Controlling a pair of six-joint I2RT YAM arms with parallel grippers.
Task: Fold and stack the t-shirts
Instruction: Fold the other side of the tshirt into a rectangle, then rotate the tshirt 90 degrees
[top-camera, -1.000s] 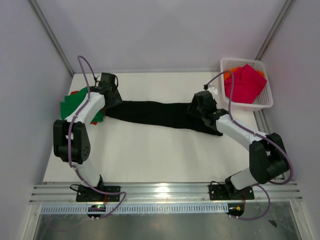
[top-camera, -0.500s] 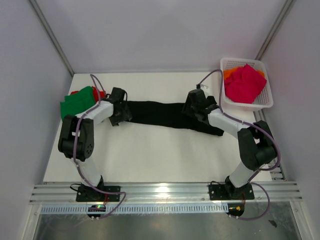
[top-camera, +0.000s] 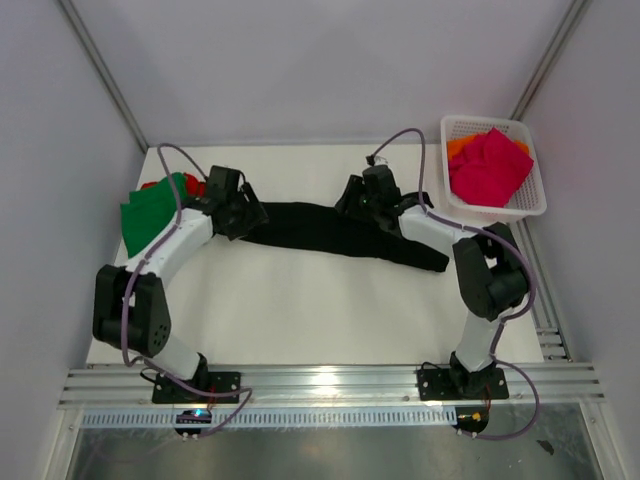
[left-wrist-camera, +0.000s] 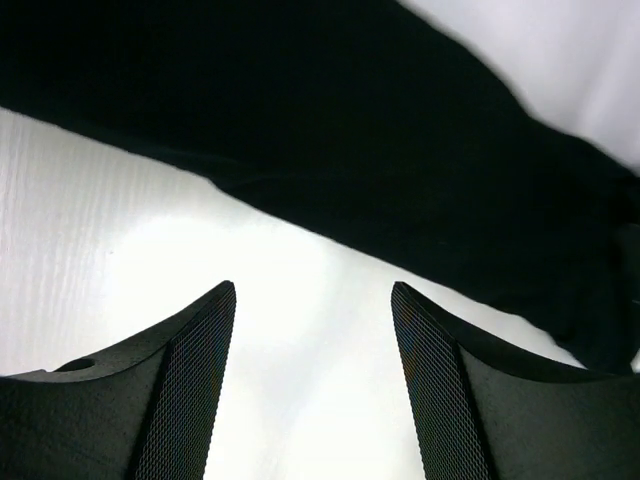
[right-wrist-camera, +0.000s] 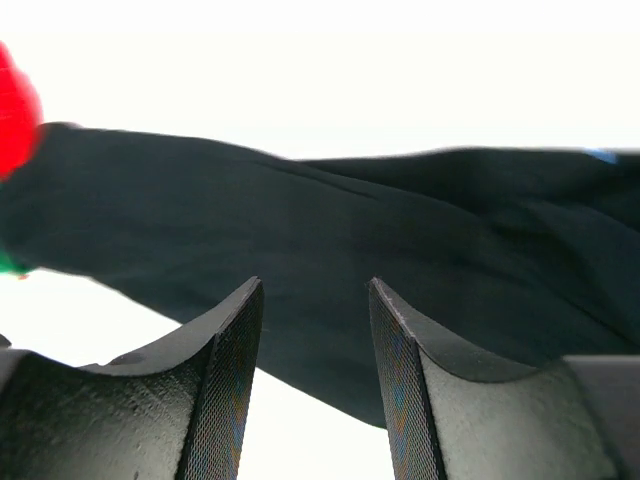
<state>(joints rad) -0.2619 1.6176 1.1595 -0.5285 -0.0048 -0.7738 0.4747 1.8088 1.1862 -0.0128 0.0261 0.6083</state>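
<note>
Arms: both closer in along black shirt (top-camera: 330, 232).
Left gripper (left-wrist-camera: 313, 292), right gripper (right-wrist-camera: 315, 285): parted, empty.
Pending: folding it; pink shirt (top-camera: 490, 165) at 2 o'clock.

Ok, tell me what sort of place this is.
Probably a robot lab test cell, not a home: plain white walls box in a white table, two arms are bolted to a metal rail, and a basket holds shirts.

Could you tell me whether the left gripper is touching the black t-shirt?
Apart: in the left wrist view, white table separates the left gripper from the black t-shirt.
</note>
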